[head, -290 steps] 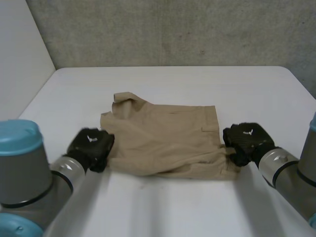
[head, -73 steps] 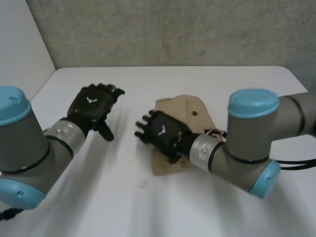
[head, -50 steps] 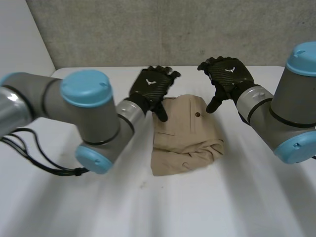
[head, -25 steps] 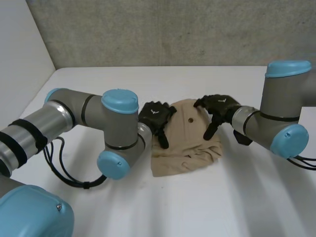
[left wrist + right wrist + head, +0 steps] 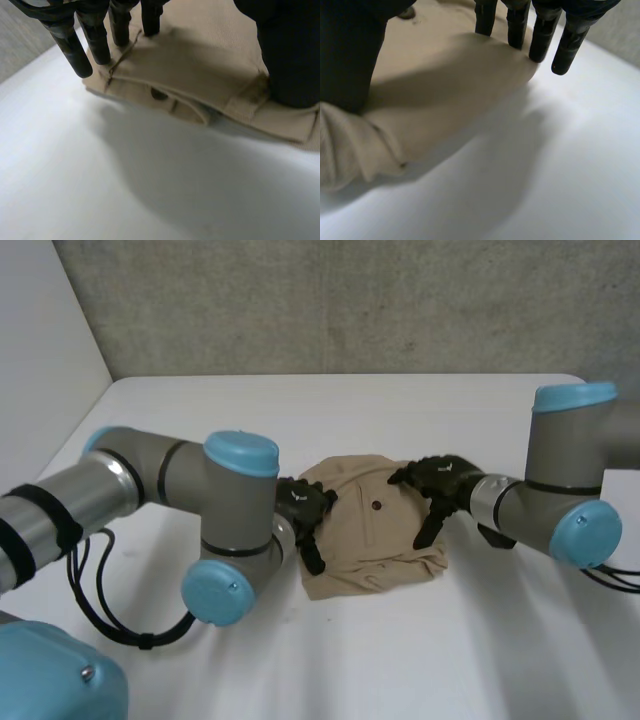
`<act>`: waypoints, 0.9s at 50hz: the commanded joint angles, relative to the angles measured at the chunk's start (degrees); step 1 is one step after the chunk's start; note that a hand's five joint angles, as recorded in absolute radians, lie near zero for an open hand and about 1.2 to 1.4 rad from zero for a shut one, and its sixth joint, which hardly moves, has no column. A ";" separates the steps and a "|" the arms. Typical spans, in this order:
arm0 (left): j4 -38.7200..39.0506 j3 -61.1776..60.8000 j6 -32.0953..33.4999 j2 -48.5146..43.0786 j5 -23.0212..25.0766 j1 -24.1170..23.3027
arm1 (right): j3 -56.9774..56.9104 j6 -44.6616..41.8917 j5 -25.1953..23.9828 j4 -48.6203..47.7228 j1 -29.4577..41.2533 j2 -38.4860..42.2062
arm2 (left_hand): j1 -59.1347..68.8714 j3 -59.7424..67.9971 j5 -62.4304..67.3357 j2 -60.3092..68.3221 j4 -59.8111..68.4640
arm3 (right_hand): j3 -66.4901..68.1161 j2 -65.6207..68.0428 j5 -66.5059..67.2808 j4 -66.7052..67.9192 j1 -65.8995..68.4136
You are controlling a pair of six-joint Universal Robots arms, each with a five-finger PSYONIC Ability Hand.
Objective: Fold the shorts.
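Both hands sit nearer on the shorts (image 5: 372, 540) than 0.5 s back. Head view: shorts folded into a bundle mid table (image 5: 450, 660), left hand (image 5: 303, 512) on their left edge, right hand (image 5: 438, 483) on their right edge. Left wrist view: left fingers (image 5: 95, 42) straight, tips on the cloth edge, thumb pressing the cloth, nothing pinched. Right wrist view: right fingers (image 5: 517, 25) straight, tips on the fold, thumb resting on the cloth, no grip
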 commanded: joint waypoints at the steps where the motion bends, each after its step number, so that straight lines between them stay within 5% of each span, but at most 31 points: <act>1: 1.17 0.49 -0.85 9.50 0.17 -0.12 | 2.57 2.29 1.23 -4.52 0.56 -10.89 | 1.27 1.17 0.68 1.45 1.53 | -0.65 -1.56 -3.73 -3.17 2.22; 9: 4.95 -2.67 -5.59 23.39 0.08 1.54 | 9.07 11.61 13.00 -17.19 -0.05 -25.92 | -0.25 -0.34 -0.84 -0.06 0.02 | -0.65 -1.56 -3.73 -3.17 2.22; 14: 4.69 -6.71 -8.58 31.48 -0.09 7.42 | 11.45 11.88 18.72 -17.46 -0.14 -31.90 | -0.25 -0.34 -0.84 -0.06 0.02 | -0.65 -1.56 -3.73 -3.17 2.22; 22: -1.72 -14.36 -12.19 41.50 0.35 14.02 | 14.09 11.70 19.61 -10.35 -0.49 -37.79 | -1.98 -2.07 -2.56 -1.79 -1.71 | -0.65 -1.56 -3.73 -3.17 2.22; 45: -3.31 -21.39 -14.04 46.61 0.35 14.55 | 18.74 11.70 19.52 -5.50 -0.14 -40.08 | -1.98 -2.07 -2.56 -1.79 -1.71 | -0.65 -1.56 -3.73 -3.17 2.22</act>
